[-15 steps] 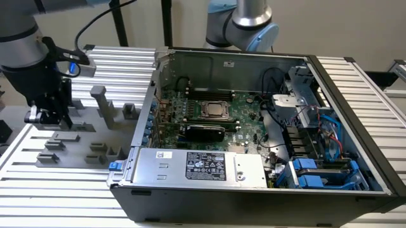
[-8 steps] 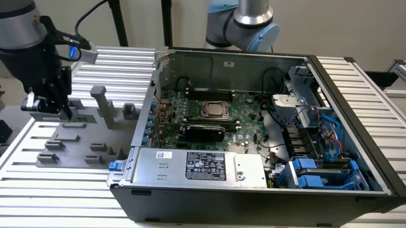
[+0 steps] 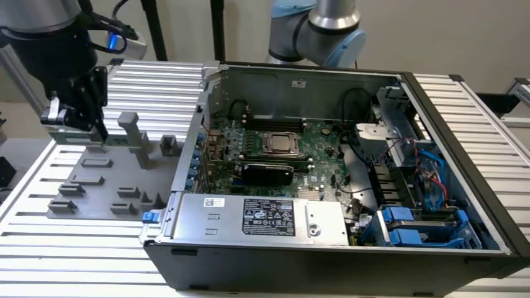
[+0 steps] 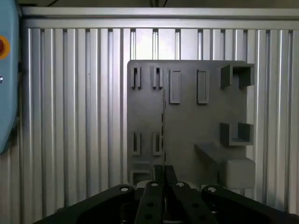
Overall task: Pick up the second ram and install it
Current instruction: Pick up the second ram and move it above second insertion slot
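Note:
The second ram (image 4: 163, 126) appears edge-on in the wrist view as a thin strip sticking out from between the fingertips. My gripper (image 4: 163, 177) is shut on it. In the exterior view my gripper (image 3: 93, 127) hangs at the exterior view's left, just over the back of the grey holder tray (image 3: 99, 186), which carries several raised blocks. That tray (image 4: 187, 126) lies directly beneath the stick in the wrist view. The open computer case holds the green motherboard (image 3: 323, 139) with its long dark slots (image 3: 277, 122), well to the exterior view's right of my gripper.
The case's left side wall (image 3: 192, 155) stands between the tray and the motherboard. A second arm (image 3: 331, 28) rises behind the case. Ribbed aluminium table (image 3: 74, 248) surrounds the tray. A light blue housing (image 4: 7, 70) sits beside the table.

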Controlling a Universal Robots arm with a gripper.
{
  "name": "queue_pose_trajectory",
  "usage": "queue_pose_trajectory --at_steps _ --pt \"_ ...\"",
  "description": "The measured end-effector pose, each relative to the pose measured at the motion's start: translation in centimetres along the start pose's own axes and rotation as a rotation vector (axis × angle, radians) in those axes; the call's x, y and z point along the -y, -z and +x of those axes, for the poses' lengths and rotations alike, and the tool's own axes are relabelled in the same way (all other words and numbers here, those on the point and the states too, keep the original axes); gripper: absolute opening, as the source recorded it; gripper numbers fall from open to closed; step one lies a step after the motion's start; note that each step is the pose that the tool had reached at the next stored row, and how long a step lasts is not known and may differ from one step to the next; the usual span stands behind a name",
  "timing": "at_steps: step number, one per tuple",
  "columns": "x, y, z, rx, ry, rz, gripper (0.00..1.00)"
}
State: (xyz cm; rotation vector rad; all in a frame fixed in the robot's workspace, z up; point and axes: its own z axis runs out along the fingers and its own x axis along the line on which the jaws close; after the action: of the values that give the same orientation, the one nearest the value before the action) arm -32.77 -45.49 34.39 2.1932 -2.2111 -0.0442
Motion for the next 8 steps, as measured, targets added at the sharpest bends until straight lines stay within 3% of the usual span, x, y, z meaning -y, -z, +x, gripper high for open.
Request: queue_pose_trajectory --at_steps 8 --pt "3.49 3.77 0.0 0.0002 0.0 -0.0021 0.0"
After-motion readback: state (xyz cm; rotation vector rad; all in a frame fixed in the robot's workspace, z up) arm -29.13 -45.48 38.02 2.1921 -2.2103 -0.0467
